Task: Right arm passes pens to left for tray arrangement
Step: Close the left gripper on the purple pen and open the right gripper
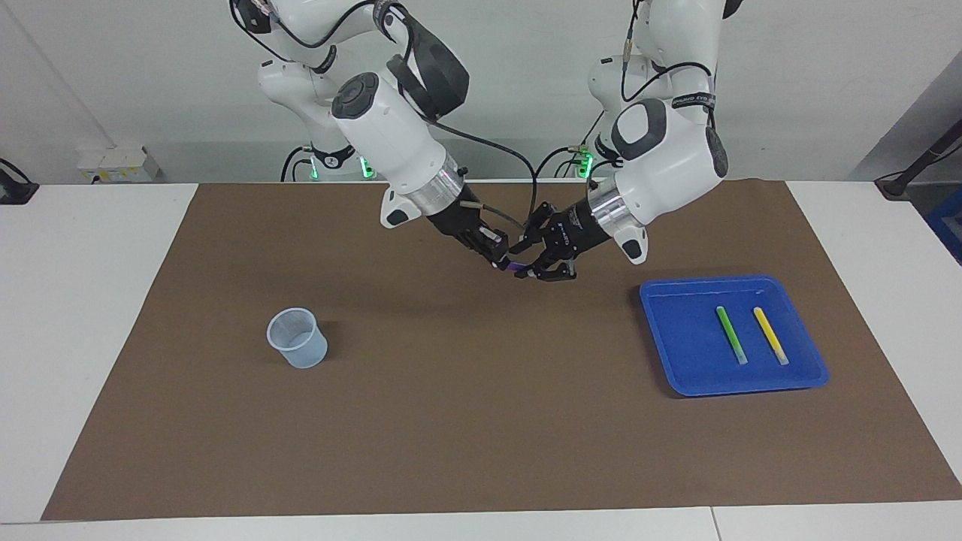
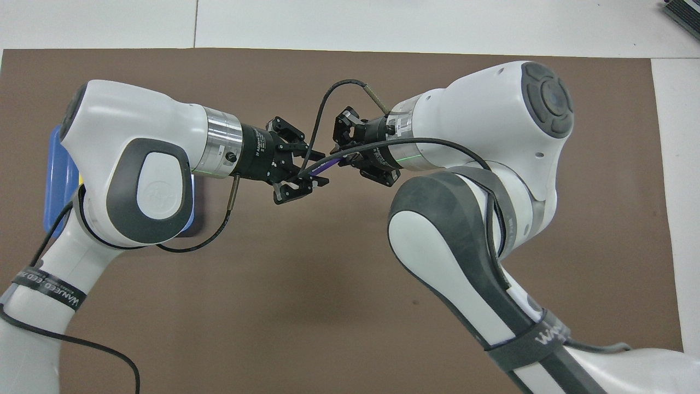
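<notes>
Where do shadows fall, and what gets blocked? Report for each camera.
Facing view: soft shadows on the mat below the left gripper and right gripper, and beside the cup; tray unblocked. Overhead view: left arm covers most of the tray; purple pen shows.

White table (image 1: 90, 315) w/ brown mat (image 1: 466, 421); on mat: cup (image 1: 297, 338), blue tray (image 1: 676, 353).

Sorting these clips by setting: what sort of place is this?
Probably a robotics lab bench: a brown mat over a white table, bare walls, and staged props, a blue tray and a plastic cup.
</notes>
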Robot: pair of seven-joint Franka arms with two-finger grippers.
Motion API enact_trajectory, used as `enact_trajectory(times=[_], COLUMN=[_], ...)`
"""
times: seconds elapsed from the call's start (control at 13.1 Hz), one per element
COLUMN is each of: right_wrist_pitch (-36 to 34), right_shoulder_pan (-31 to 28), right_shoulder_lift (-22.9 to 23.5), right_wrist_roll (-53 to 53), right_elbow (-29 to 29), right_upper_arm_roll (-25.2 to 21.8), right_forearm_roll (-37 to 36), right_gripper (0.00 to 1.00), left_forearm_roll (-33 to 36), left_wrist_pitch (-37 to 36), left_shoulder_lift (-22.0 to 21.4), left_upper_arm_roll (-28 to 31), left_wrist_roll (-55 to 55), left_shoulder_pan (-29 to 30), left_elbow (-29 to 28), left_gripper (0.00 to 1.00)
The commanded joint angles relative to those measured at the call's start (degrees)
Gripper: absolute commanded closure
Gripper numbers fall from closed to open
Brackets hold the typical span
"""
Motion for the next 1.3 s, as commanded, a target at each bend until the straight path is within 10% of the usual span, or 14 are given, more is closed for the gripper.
enact_trajectory(times=[0.0, 0.38, 0.53, 0.99, 1.14, 1.22], right_wrist_pitch=[1.55, 1.55, 1.55, 1.64, 1.73, 2.16], right_shoulder_pan=[-0.04, -0.04, -0.04, -0.13, -0.13, -0.13], right_shoulder_lift=[-0.27, -0.27, -0.27, -0.27, -0.27, -0.18], right_wrist_roll=[0.46, 0.46, 0.46, 0.46, 0.37, 0.46], right_elbow=[-0.91, -0.91, -0.91, -0.91, -0.91, -0.82], right_upper_arm_roll=[0.09, 0.09, 0.09, 0.09, 0.09, 0.09], right_forearm_roll=[1.33, 1.33, 1.33, 1.33, 1.24, 1.24], right_gripper=[0.97, 0.96, 0.96, 0.9, 0.63, 0.28], left_forearm_roll=[-0.05, -0.05, -0.05, 0.13, 0.13, 0.13], left_wrist_pitch=[1.95, 2.83, 2.74, 1.69, 1.42, 1.33], left_shoulder_lift=[-0.72, -0.81, -0.81, -0.81, -0.81, -0.81], left_upper_arm_roll=[0.37, 0.37, 0.37, 0.45, 0.63, 0.63], left_wrist_roll=[0.94, 1.47, 1.91, 6.22, 6.57, 6.66], left_shoulder_pan=[-0.3, -0.13, -0.03, 0.14, 0.32, 0.4], left_elbow=[-1.93, -2.64, -2.9, -2.29, -2.29, -2.29], left_gripper=[0.71, 0.74, 1.0, 1.0, 1.0, 1.0])
